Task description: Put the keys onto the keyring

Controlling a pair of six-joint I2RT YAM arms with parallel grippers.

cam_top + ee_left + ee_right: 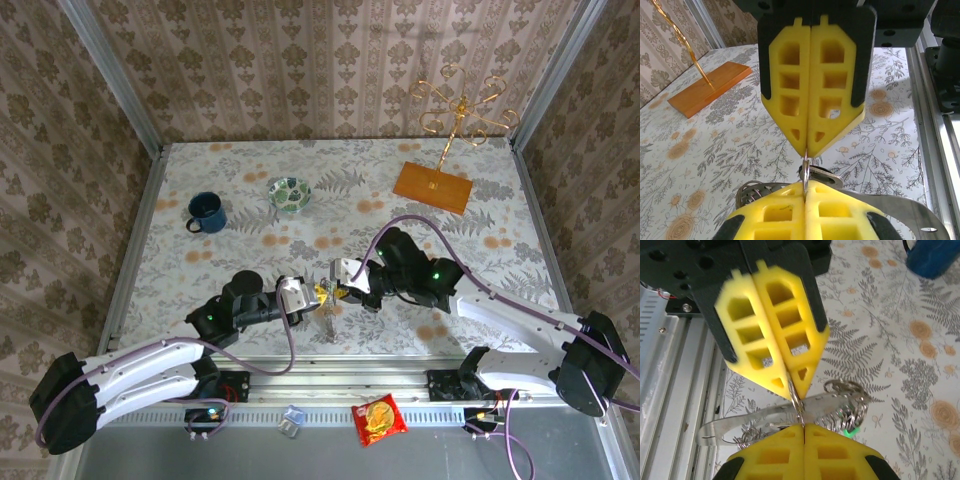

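My left gripper [316, 293] and right gripper [341, 291] meet tip to tip over the near middle of the table. Both are shut on the same small thin metal ring [805, 169], seen edge-on between the yellow pads. In the left wrist view my own left gripper [805, 189] is at the bottom, the right gripper [807, 150] above. The keyring [747, 422], a flat grey band, hangs just under the tips with a bunch of small rings [842, 407]. A key's bright green head [852, 431] peeks out under those rings. The dark key I cannot make out.
A blue mug [205, 212] and a green-patterned bowl [290, 194] stand at the back left. A gold wire stand on an orange wooden base [432, 186] is at the back right. A snack packet [378, 418] lies beyond the metal front rail [340, 378].
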